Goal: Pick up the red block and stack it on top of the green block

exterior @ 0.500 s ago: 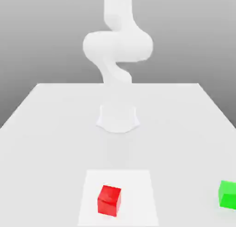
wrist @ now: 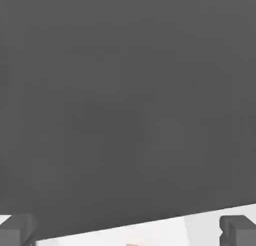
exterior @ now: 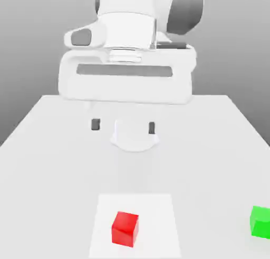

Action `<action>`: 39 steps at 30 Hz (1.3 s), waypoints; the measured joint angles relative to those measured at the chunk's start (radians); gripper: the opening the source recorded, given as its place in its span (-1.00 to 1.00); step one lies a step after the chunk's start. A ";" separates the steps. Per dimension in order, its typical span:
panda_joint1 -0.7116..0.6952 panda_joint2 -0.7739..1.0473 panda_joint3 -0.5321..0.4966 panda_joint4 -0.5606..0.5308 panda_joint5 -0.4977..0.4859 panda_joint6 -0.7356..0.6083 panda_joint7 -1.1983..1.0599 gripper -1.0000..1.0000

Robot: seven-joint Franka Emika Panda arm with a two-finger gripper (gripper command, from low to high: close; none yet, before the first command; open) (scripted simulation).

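Observation:
The red block [exterior: 125, 228] rests on a pale square patch [exterior: 158, 221] near the table's front edge. Far to the exterior view's right, also near the front, sits the green block [exterior: 260, 221], cut by the picture's edge. My gripper [exterior: 123, 126] hangs high above the table, well behind and above the red block. Its two dark fingertips [exterior: 95, 124] stand wide apart with nothing between them, so it is open. In the hand view both fingertips [wrist: 237, 230] frame a strip of white table [wrist: 165, 230] against a grey backdrop.
The white table [exterior: 52, 163] stretches wide on both sides of the blocks. A round white arm base [exterior: 135, 139] stands at the table's middle, behind the gripper. The bulky white hand body [exterior: 126, 79] fills the space above it.
The arm has swung forward from an upright pose at the back, bringing the hand and its open fingers into the exterior view. Both blocks have stayed put.

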 joint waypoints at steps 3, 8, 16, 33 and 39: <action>-0.005 0.109 -0.002 -0.033 0.002 0.049 0.022 0.00; -0.011 0.289 -0.002 -0.081 0.019 0.136 0.046 0.00; -0.002 0.491 -0.014 -0.061 0.007 0.298 0.060 -1.00; 0.156 0.339 0.125 0.012 -0.028 0.057 0.199 -1.00; 0.325 0.365 0.241 0.110 -0.068 -0.015 0.340 -1.00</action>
